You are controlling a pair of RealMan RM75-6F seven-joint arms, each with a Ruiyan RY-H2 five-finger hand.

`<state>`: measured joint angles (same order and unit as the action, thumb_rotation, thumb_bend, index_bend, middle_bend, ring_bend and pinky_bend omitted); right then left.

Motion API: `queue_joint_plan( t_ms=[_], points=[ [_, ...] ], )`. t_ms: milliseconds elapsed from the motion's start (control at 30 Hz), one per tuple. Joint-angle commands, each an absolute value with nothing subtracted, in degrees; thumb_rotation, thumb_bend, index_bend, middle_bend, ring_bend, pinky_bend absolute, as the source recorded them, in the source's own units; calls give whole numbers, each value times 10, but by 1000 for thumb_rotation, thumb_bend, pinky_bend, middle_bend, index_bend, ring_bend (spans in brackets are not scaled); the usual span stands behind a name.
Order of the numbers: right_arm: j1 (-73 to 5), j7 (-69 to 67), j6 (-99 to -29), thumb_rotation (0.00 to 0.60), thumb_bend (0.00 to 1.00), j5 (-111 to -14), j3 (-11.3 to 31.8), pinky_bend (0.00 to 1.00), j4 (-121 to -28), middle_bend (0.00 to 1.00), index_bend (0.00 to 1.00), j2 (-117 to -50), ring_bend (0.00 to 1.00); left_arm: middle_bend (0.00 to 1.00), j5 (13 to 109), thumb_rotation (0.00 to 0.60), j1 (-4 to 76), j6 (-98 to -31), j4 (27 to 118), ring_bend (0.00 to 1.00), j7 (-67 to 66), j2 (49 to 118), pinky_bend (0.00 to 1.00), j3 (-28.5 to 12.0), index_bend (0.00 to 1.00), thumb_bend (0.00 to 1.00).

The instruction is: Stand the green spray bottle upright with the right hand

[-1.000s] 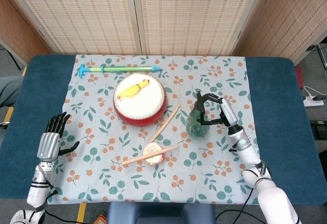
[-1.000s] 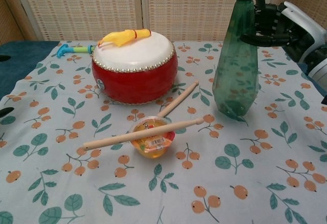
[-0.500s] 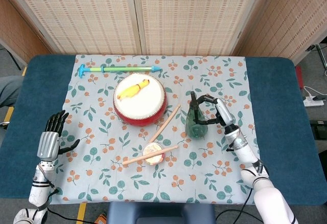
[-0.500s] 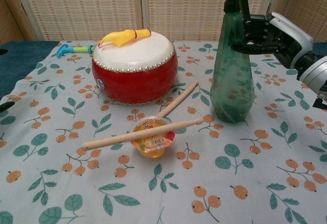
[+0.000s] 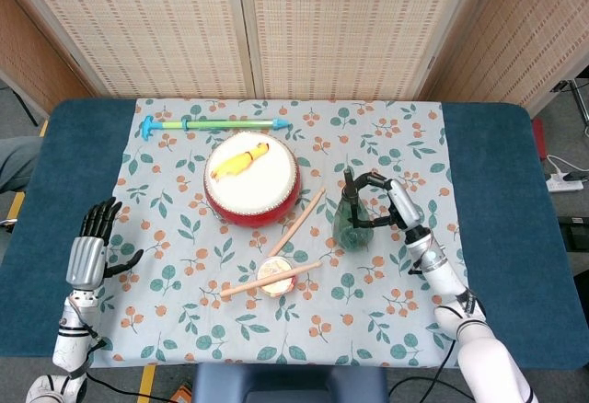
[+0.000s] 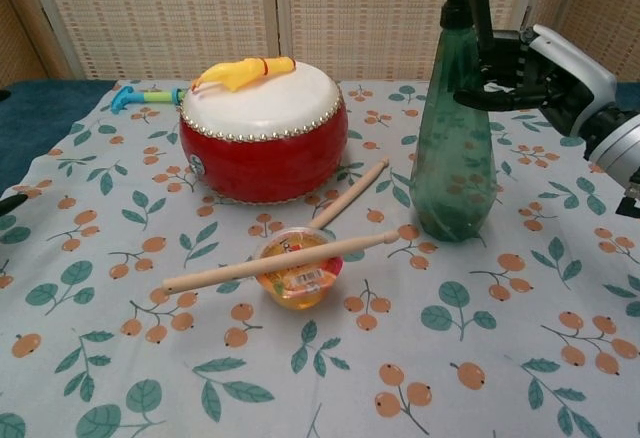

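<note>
The green spray bottle (image 6: 455, 148) is standing upright on the patterned cloth (image 6: 520, 358) of the desk, right of the red drum (image 6: 264, 133). The right hand (image 6: 545, 63) is gripping it near the neck, fingers (image 6: 490, 98) wrapping around the upper body (contact at the base cannot be confirmed). The left hand (image 5: 90, 254) is hovering above the cloth's left edge, fingers spread wide, holding nothing.

green spray bottle (image 6: 454, 148), red drum (image 6: 264, 143), leaf-and-berry patterned cloth (image 6: 500, 358)
</note>
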<state>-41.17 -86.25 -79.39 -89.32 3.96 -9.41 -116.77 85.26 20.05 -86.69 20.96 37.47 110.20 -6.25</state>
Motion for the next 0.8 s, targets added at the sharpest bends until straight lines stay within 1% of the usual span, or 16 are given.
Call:
queue_joint_plan(
  t_ms=[33,200,333,400,500,800],
  points=[
    [-408,-857,-796,600,0,-895,36,374,-93,540,636,-1166,333,0,852,600,201,-867,208,0,376,1103,26,-63,3,186],
    [-401,-850,-799,600,0,-898,31,374,-94,540,615,-1164,318,0,852,600,201,-868,205,0,378,1104,26,-61,2,184],
    [-398,-845,-796,600,0,-902,24,368,-94,540,555,-1160,282,0,853,600,202,-870,204,0,382,1105,27,-61,2,185],
    [-395,-840,-797,600,0,-906,19,359,-94,536,509,-1157,254,0,853,600,201,-875,202,0,387,1105,27,-61,2,186],
    [-391,-835,-799,600,0,-908,15,349,-96,513,460,-1153,225,0,853,600,202,-874,199,0,389,1106,28,-60,2,184],
    [-381,-827,-811,600,0,-913,8,333,-105,461,386,-1140,180,0,853,600,201,-874,196,0,395,1107,28,-58,2,184]
  ],
)
